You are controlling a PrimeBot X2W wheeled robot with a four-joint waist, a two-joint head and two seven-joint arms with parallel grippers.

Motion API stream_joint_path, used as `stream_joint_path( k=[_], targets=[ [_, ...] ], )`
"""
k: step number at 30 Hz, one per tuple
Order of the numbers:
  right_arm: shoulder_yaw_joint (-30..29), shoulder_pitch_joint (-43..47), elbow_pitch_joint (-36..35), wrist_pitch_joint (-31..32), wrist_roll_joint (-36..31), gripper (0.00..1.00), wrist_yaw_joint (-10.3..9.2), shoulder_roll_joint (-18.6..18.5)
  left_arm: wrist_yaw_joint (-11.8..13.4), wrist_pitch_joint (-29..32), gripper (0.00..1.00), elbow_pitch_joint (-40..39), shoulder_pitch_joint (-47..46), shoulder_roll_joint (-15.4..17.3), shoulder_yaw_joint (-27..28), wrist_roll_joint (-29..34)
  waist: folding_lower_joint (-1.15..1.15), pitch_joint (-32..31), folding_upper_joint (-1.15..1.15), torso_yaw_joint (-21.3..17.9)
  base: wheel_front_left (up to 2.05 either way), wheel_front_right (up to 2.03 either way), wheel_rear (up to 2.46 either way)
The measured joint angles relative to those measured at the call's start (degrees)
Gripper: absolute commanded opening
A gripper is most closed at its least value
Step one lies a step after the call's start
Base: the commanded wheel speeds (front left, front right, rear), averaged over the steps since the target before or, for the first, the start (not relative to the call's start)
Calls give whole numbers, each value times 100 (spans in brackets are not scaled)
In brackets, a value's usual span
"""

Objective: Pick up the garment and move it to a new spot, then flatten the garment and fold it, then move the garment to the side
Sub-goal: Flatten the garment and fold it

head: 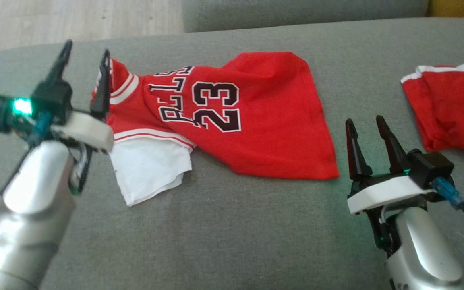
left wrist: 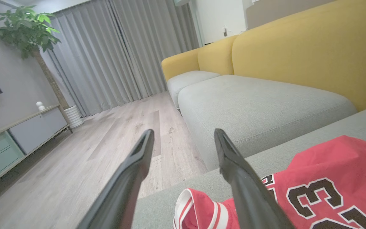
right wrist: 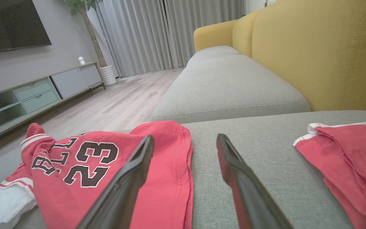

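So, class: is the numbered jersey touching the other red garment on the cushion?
Apart. Head view shows bare grey cushion between jersey and red garment.

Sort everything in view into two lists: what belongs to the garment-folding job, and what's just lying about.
Job: red number 23 jersey on the grey sofa seat; left gripper, open at its striped end; right gripper, open by its hem.

Lying about: second red garment with white trim, further right; yellow sofa back; potted plant; TV cabinet.
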Motion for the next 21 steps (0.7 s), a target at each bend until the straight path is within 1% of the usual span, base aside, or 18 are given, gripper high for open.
stream_joint_path(
  k=[4, 8, 10, 12, 16, 21],
  targets=[
    [-87, 149, -33, 0, -46, 100, 0, 1, 100, -73, 100, -400, 651, -144, 203, -238, 0, -107, 0, 162, 0, 0, 0],
    [-99, 310, -41, 0, -45, 100, 0, 2, 294, -88, 100, -1055, 1383, -278, 438, -310, -1, -240, 0, 291, 0, 0, 0],
    [-104, 357, -45, 0, -44, 100, 0, 2, 448, -88, 100, -1445, 1753, -390, 617, -327, -1, -295, 0, 340, 0, 0, 0],
    [-104, 381, -68, 0, -44, 100, 0, 2, 531, -88, 100, -1761, 2102, -501, 789, -328, -1, -339, 0, 371, 0, 0, 0],
    [-78, 490, -100, 0, -27, 100, 0, 2, 548, -88, 100, -2140, 2703, -730, 1020, -328, -1, -410, 0, 379, 0, 0, 0],
    [-63, 613, -100, 0, 45, 100, 0, 3, 541, -88, 100, -2271, 3154, -1014, 1200, -269, -1, -457, 0, 317, 0, 0, 0]
  ],
)
